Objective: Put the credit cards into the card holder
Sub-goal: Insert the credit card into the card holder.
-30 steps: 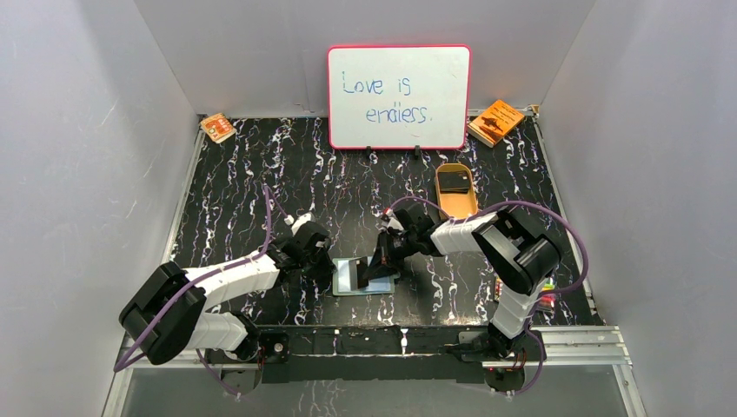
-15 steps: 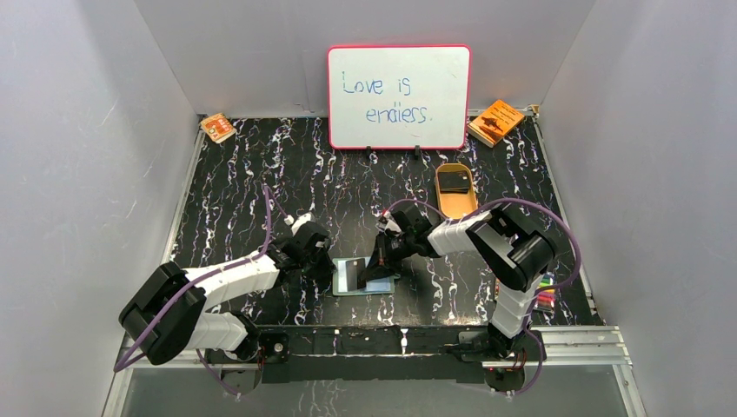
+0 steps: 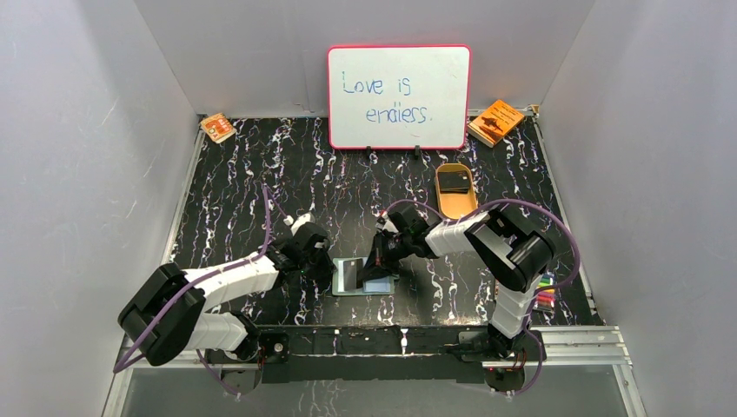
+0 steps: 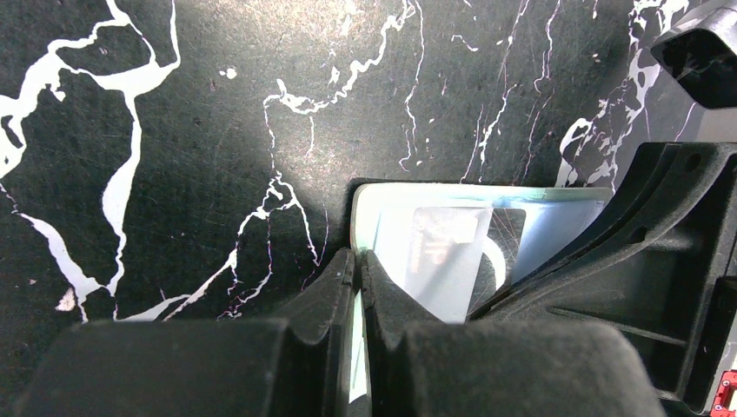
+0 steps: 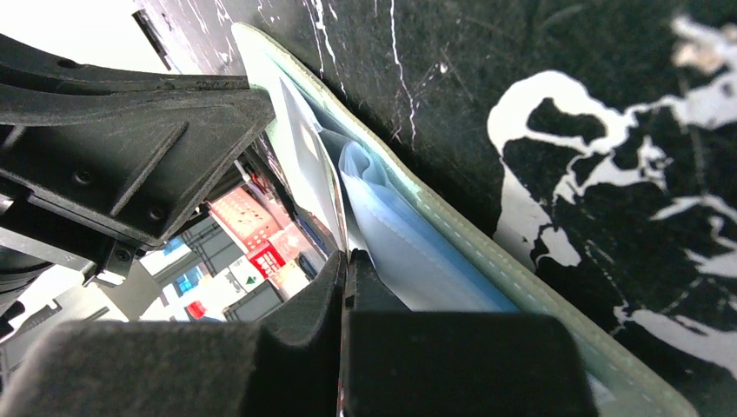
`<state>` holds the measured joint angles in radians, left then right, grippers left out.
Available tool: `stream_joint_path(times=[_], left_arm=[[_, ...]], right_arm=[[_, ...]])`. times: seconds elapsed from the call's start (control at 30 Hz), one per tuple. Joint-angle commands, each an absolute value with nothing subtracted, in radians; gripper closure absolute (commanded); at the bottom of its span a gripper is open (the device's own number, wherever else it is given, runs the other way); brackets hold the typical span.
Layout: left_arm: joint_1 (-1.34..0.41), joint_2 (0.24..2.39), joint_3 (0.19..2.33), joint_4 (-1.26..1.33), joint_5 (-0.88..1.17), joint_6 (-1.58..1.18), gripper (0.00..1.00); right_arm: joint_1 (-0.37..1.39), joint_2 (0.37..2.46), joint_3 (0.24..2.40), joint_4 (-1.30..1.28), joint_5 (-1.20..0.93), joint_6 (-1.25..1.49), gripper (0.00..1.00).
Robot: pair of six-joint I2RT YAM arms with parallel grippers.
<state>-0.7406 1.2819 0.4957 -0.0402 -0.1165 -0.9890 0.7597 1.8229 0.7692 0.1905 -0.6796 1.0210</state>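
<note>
The card holder lies open near the table's front edge, grey-green at the rim and pale blue-white inside. My left gripper is shut on the holder's left edge, a thin pale flap pinched between its tips. My right gripper comes from the right and is shut on a glossy credit card, held on edge with its far end inside the holder's pocket. The card's face reflects light. Another dark credit card lies in the tan tray.
The tan oval tray sits behind and to the right of the holder. A whiteboard stands at the back, with orange booklets at the back left and back right. Small coloured items lie by the right arm's base.
My right gripper has edged slightly left toward the left gripper, carrying the card further over the holder. The left gripper has kept its place and its grip.
</note>
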Motion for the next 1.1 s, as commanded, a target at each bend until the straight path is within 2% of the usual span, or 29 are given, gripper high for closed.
stream_joint_path(times=[0.0,0.5,0.53,0.7,1.07], left_arm=[[-0.742,1.305,0.446,-0.121,-0.111,-0.984,0.98],[-0.742,1.309,0.444,-0.114,-0.105,-0.983,0.99],[-0.741,1.308,0.445,-0.114,-0.106,-0.983,0.99],[-0.741,1.31,0.446,-0.116,-0.106,-0.983,0.99],[-0.741,1.311,0.446,-0.115,-0.106,-0.982,0.99]], right_arm=[[0.768,1.795,0.749,0.227,-0.588,1.069,1.0],[0.774,1.814,0.774,0.246,-0.617,1.052,1.0],[0.775,1.809,0.781,0.238,-0.623,1.037,0.91],[0.774,1.797,0.788,0.218,-0.619,1.021,0.74],[0.774,1.766,0.823,0.145,-0.585,0.982,0.58]])
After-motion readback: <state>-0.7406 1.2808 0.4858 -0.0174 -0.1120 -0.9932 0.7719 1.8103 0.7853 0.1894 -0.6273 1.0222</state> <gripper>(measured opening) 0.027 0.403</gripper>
